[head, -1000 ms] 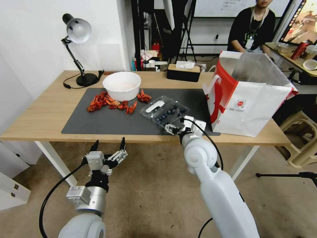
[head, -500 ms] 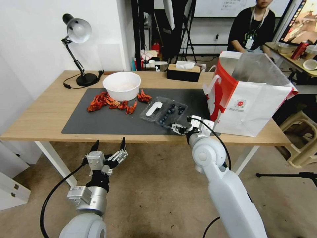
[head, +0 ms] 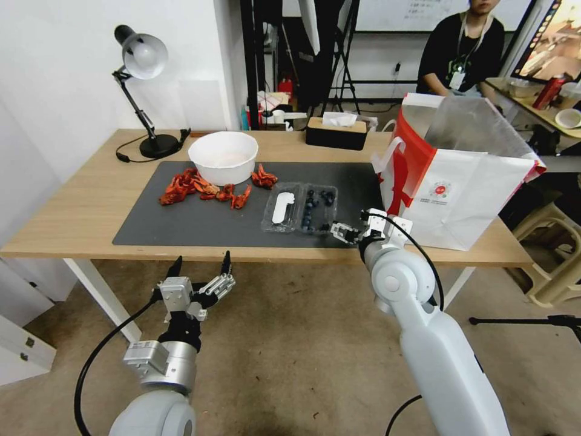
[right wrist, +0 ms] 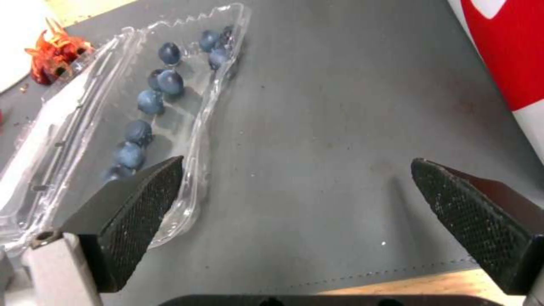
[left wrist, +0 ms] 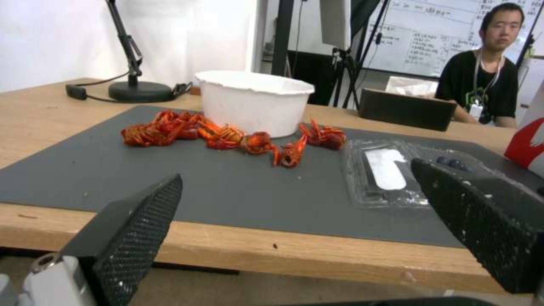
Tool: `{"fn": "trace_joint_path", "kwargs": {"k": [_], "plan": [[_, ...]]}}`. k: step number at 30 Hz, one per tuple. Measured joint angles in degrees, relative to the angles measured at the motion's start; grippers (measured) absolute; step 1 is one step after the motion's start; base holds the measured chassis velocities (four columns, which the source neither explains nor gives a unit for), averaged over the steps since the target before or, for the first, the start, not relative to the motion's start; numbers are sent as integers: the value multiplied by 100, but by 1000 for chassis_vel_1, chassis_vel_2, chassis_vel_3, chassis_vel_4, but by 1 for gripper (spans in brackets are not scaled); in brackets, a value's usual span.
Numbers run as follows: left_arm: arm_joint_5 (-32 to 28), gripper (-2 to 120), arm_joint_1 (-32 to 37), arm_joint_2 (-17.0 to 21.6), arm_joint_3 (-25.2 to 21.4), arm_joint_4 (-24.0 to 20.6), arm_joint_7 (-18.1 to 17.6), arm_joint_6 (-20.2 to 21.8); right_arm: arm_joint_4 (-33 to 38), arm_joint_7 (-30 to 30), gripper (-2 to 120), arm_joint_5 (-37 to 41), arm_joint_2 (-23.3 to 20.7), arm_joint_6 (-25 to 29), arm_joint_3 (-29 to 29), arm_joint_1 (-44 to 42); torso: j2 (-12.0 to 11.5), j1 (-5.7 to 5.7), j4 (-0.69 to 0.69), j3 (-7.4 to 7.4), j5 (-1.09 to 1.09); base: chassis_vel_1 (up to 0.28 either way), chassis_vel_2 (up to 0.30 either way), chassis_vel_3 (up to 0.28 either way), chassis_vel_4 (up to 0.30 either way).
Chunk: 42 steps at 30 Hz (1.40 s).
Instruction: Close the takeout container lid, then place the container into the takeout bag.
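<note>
Hovering beside takeout container [head: 301,209], right gripper [head: 345,232] seemingly empty.

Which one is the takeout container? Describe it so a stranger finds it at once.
On the dark mat covering the wooden table, look between the round white bowl and the big red-and-white takeout bag. The takeout container lies there opened flat: clear plastic, blueberries in one half, a white label on the other.
</note>
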Motion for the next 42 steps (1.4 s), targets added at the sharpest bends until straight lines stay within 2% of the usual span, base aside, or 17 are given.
{"fn": "trace_joint_path", "kwargs": {"k": [4, 6, 8, 9, 10, 11, 12, 13, 15, 17, 20, 21, 24, 28, 32, 35, 42], "plan": [[1, 100, 1, 0, 0, 0, 1, 0, 77, -172, 100, -21, 6, 174, 20, -48, 0, 0, 0, 0, 0, 0, 0, 0, 0], [-1, 100, -1, 0, -2, 3, 0, 0, 229, -585, 100, -41, -30, 606, 37, -159, 0, 0, 1, 0, 0, 0, 0, 0, 0], [-3, 100, -3, 0, -3, 7, -1, 0, 297, -751, 100, -73, -56, 781, 33, -216, 0, 0, 1, 0, -1, 0, 0, 0, 0], [-10, 100, -9, 0, -4, 14, -2, 0, 443, -1156, 100, -257, -117, 1133, 19, -362, 0, 0, 0, 0, 0, 0, 0, 0, 0], [-10, 100, -9, 0, -4, 14, -2, 0, 443, -1156, 100, -257, -117, 1133, 19, -362, 0, 0, 0, 0, 0, 0, 0, 0, 0], [-19, 100, -17, 0, -5, 22, -5, 0, 589, -1554, 100, -591, -202, 1531, -7, -528, 0, 0, 1, 0, 0, 0, 0, 0, 0], [-25, 100, -21, 0, -5, 31, -6, 1, 679, -1797, 100, -807, -259, 1752, -9, -648, 0, 0, 0, 0, 0, 0, 0, 0, 0], [-25, 100, -21, 0, -5, 31, -6, 1, 679, -1797, 100, -807, -259, 1752, -9, -648, 0, 0, 0, 0, 0, 0, 0, 0, 0], [-43, 100, -28, 1, -3, 59, -8, -11, 986, -2493, 100, -1394, -471, 2356, 58, -1096, 0, 0, 1, 0, 1, 0, 0, 0, 0], [-49, 100, -30, 5, -1, 73, -10, -24, 1088, -2692, 100, -1572, -548, 2568, 96, -1275, 0, 0, 0, 0, 0, 0, 0, 0, 0], [-91, 100, -68, 55, 2, 133, -15, -86, 1420, -3296, 100, -2363, -824, 3425, 260, -2027, 2, -1, -2, -1, 0, 0, 0, 0, 0], [-91, 100, -68, 55, 2, 133, -15, -86, 1420, -3296, 100, -2363, -824, 3425, 260, -2027, 2, -1, -2, -1, 0, 0, 0, 0, 0], [-140, 100, -95, 124, 4, 177, -24, -108, 1627, -3460, 100, -3051, -883, 4122, 408, -2593, 2, 0, 0, -1, -1, 0, 0, 0, 0], [-155, 100, -102, 158, 8, 206, -39, -141, 1633, -3460, 100, -3509, -859, 4523, 478, -2961, 2, 0, 1, -1, 0, 0, 0, 0, 0], [-169, 100, -101, 188, 22, 230, -66, -190, 1502, -3373, 100, -4015, -783, 4960, 487, -3396, 2, 0, 0, -1, 1, 0, 0, 0, 0], [-183, 100, -101, 222, 35, 254, -78, -231, 1248, -3207, 100, -4627, -575, 5493, 417, -3957, 2, -1, 0, -1, -1, 0, 0, 0, 0], [-186, 100, -112, 284, 53, 299, -82, -269, 925, -2938, 100, -4980, -302, 5880, 232, -4316, 1, -1, 0, 0, 0, 0, 0, 0, 0]]}}
